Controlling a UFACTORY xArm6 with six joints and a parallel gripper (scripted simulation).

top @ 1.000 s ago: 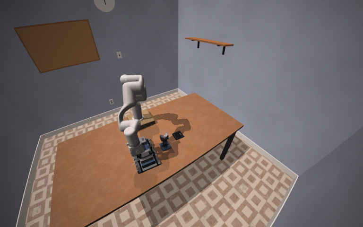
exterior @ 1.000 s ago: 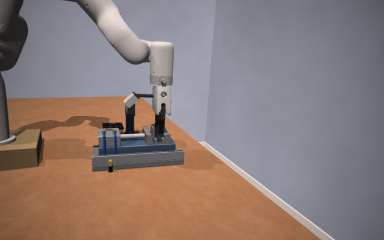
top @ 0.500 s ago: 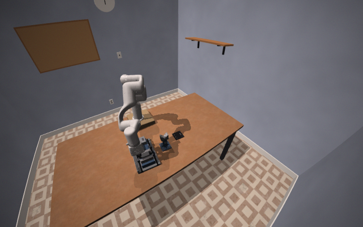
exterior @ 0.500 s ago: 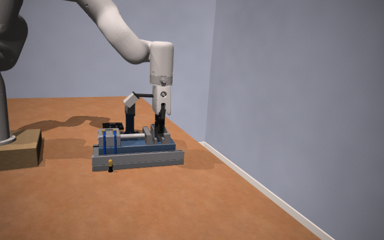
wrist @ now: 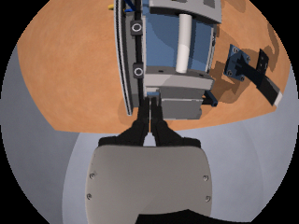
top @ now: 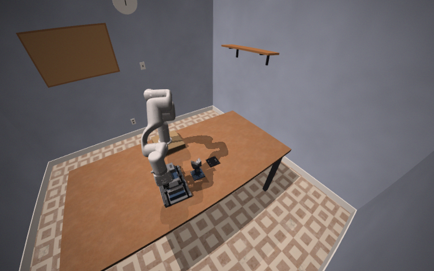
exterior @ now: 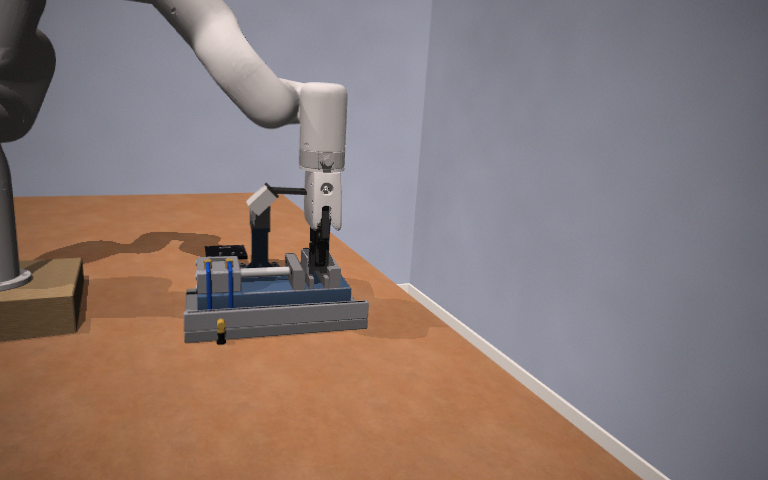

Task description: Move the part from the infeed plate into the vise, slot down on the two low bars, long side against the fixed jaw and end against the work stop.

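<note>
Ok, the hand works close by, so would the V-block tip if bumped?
Probably stiff: the V-block is a solid dark post. Its tilted grey head sits high, so it looks top-heavy, though its base plate likely steadies it.

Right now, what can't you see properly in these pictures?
- The part's milled slot: the gripper, shut with fingers together, stands in front of the vise gap in the exterior view.
- The low bars and work stop: too small in the top view, hidden behind the fingers in the wrist view.
- The infeed plate: too small for detail in the top view.
</note>
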